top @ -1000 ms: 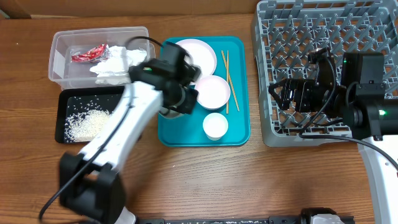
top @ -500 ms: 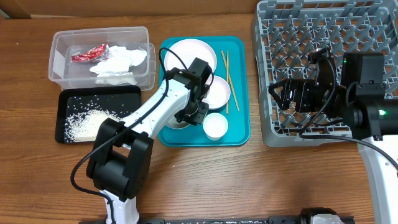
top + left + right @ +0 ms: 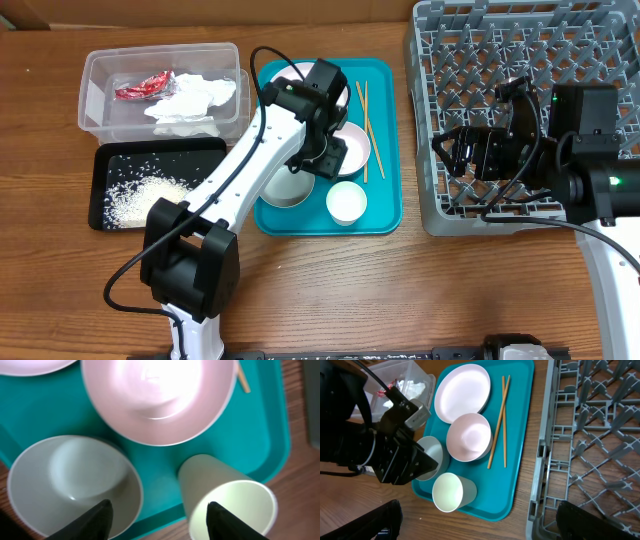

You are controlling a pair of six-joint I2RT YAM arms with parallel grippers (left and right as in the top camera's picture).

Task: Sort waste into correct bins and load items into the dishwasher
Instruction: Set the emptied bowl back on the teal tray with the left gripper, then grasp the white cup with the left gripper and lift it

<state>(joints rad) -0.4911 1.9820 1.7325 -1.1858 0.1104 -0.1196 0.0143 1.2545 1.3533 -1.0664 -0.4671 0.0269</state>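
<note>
Teal tray (image 3: 383, 215), reference for this entry, on the wooden surface (image 3: 400, 300). Carried on it: one flat plate (image 3: 462, 394) at the far end; one pale-pink bowl (image 3: 157, 395) at the centre; a second bowl (image 3: 70, 477) at the near left corner; one small cup (image 3: 227, 507) at the near edge; two chopsticks (image 3: 497, 420) laid lengthwise along the right side. None is in the grey rack (image 3: 480, 40) right of the tray, so loading looks not yet begun. Left of the tray: clear tub (image 3: 100, 110) holding red wrapper (image 3: 138, 90) and napkins (image 3: 195, 100); black tray (image 3: 160, 146) holding rice (image 3: 135, 200); waste appears sorted. Left gripper (image 3: 159, 520) hangs low over the tray's near end, fingers apart and holding nothing, one tip by the second bowl's rim, the other at the cup, likely lining up a pick. Right gripper (image 3: 482, 527), fingers wide apart and empty, sits over the rack's left part, probably placed to receive dishes. The overhead view hides part of the plate under the left arm; the right wrist view shows it whole. Only the left wrist view shows that gripper's spread.
</note>
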